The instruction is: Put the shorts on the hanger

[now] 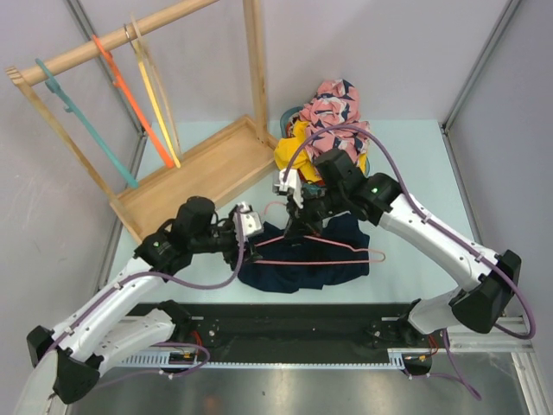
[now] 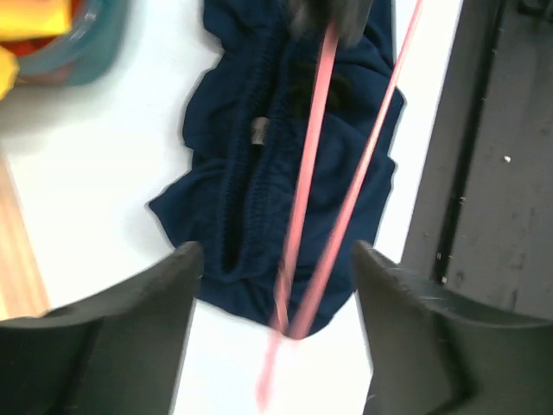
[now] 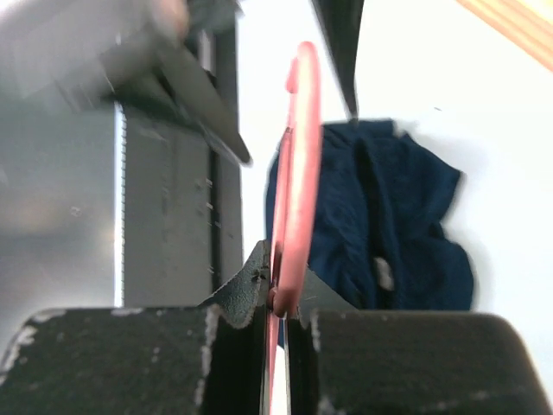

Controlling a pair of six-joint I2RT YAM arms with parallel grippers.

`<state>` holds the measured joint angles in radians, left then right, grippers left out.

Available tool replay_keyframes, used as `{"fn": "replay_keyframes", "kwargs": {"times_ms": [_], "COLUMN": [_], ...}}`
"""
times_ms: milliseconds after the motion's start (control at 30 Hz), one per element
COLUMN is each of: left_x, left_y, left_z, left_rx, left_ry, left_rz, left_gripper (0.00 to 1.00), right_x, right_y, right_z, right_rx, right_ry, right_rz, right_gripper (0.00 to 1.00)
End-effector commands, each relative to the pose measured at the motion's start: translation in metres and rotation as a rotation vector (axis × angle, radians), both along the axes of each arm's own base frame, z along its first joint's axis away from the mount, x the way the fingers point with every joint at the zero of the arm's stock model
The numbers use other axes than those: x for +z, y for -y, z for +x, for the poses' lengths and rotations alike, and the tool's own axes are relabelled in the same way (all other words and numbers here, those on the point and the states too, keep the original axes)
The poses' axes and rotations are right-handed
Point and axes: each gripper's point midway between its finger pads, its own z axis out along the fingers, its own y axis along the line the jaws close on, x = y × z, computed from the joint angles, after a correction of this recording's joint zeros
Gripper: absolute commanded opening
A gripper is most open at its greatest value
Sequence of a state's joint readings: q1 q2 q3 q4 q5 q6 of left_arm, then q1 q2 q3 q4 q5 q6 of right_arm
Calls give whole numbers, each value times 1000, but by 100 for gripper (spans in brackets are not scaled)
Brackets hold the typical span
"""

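Pressed together, the right gripper (image 3: pixel 278 294) pinches the pink hanger (image 3: pixel 298 173) by its thin wire. Its two fingers squeeze the wire from both sides, right over the shorts (image 3: pixel 371 216). The left gripper (image 2: pixel 276 251) is spread wide at the left end of the shorts. The hanger's pointy corner sits between its two fingers (image 2: pixel 130 328), but they do not touch it. The hanger stretches across the shorts from left to right, and its far end pokes out past the right side of the shorts. I cannot tell if the wire rests on the cloth. The shorts are dark blue and lie all bunched up on the pale table (image 1: pixel 415 173), with the stretchy waist showing. Behind the shorts sits a pile of clothes, with a pink flowery garment (image 1: pixel 337 104) on top and a yellow garment (image 1: pixel 292 149) below it. Far behind the shorts to the left stands a wooden rack (image 1: pixel 199 169). An orange hanger (image 1: pixel 130 99), a yellow hanger (image 1: pixel 155 95) and a teal hanger (image 1: pixel 86 125) hang from it.
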<state>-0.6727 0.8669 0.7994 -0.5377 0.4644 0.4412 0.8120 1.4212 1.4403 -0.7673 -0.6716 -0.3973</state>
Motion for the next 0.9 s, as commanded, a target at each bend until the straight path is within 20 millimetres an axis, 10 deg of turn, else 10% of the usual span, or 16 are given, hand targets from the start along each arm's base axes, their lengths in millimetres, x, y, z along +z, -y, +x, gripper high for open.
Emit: {"fn": "replay_keyframes", "kwargs": {"times_ms": [0, 267, 867], "left_x": [30, -3, -45], "left_y": [-18, -38, -34], "left_z": [12, 5, 29], "left_rx": [81, 12, -14], "left_ry": [-37, -50, -49], "left_rz": [-104, -5, 115], "left_gripper": [87, 85, 76], "right_x": [33, 42, 20], "right_y": [38, 92, 88], "right_z": [22, 19, 13], "right_rx": [-50, -18, 121], "right_ry": [149, 346, 467], "right_rz": [29, -53, -183], "right_gripper": [0, 0, 0]}}
